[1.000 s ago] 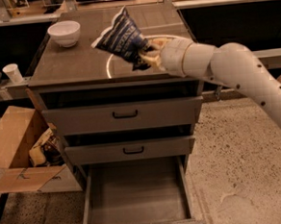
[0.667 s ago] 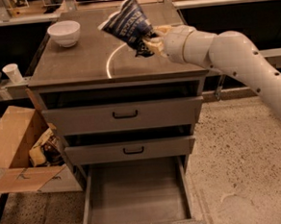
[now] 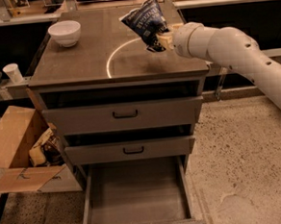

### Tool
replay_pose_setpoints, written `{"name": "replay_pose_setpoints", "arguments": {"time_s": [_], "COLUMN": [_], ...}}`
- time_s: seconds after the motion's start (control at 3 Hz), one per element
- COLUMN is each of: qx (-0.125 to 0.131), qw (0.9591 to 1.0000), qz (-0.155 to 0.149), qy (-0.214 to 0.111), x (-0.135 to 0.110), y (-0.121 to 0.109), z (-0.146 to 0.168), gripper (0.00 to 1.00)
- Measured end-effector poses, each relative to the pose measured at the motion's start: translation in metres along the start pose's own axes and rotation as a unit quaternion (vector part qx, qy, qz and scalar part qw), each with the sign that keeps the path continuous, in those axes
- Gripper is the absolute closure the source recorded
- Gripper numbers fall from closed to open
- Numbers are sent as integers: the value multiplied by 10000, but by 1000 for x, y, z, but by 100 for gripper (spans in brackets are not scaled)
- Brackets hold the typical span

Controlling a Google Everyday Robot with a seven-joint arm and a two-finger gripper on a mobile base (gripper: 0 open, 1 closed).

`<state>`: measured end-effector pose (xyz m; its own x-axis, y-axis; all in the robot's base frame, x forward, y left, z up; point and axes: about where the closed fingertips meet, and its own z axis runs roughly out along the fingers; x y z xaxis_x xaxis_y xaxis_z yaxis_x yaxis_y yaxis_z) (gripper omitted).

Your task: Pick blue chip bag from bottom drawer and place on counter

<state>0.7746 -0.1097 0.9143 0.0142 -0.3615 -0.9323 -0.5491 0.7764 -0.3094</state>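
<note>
The blue chip bag (image 3: 146, 23) is a crinkled navy foil bag with white lettering, held tilted in the air above the right back part of the counter (image 3: 79, 60). My gripper (image 3: 163, 39) reaches in from the right on a white arm and is shut on the bag's lower right corner. The bag looks lifted off the counter top. The bottom drawer (image 3: 136, 193) stands pulled open below, its bare grey floor showing nothing in it.
A white bowl (image 3: 65, 32) sits at the counter's back left. Two shut drawer fronts with black handles (image 3: 125, 115) are above the open drawer. An open cardboard box (image 3: 22, 151) lies on the floor at left. A white cup (image 3: 13, 72) stands on a left shelf.
My gripper has carried the bag toward the back right of the counter. The bag has tipped more upright.
</note>
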Motion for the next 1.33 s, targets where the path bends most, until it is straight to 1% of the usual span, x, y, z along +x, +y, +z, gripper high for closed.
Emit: {"name": "replay_pose_setpoints", "arguments": {"time_s": [0.33,0.67,1.33], "qx": [11,-50,-81], "qw": [9994,9985,9981], "qz": [270,431,476], "qy": [205,335,372], "x": [16,24,26], "y": [-7,-10,-10], "z": [8,15,18], "gripper": [81,50,4]}}
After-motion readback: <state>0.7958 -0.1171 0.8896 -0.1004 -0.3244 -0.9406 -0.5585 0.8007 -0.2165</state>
